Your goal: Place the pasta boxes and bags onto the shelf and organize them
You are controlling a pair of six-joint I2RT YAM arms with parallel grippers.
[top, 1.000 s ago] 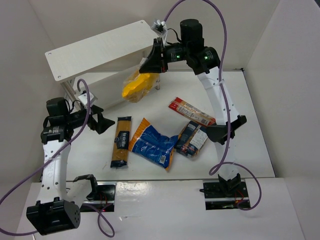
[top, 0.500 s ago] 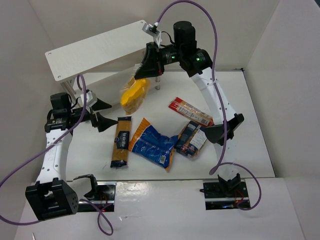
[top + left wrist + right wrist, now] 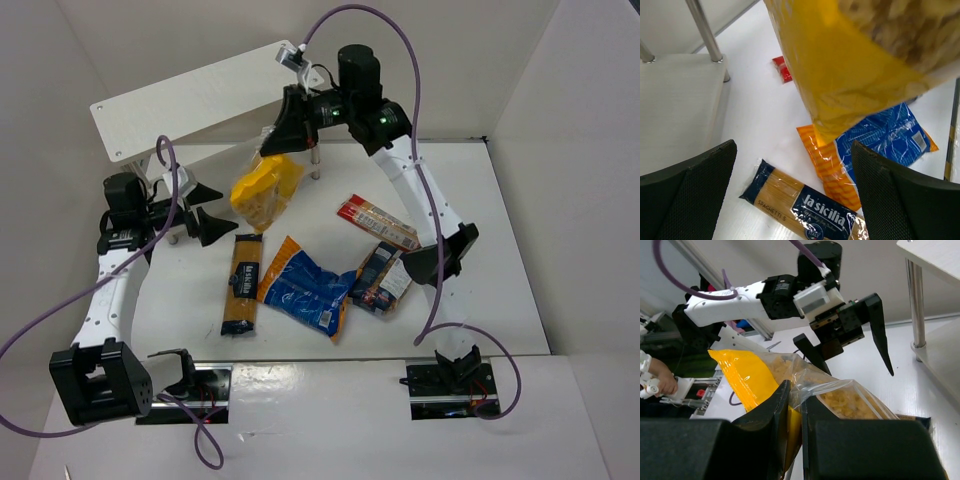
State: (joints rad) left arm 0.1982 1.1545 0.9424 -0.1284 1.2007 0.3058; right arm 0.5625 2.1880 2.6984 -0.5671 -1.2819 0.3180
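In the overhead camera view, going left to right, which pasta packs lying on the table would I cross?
Spaghetti packet → blue bag → dark blue box. The red packet overlaps the box's span, and the yellow bag hangs from the right hand, so both are skipped.
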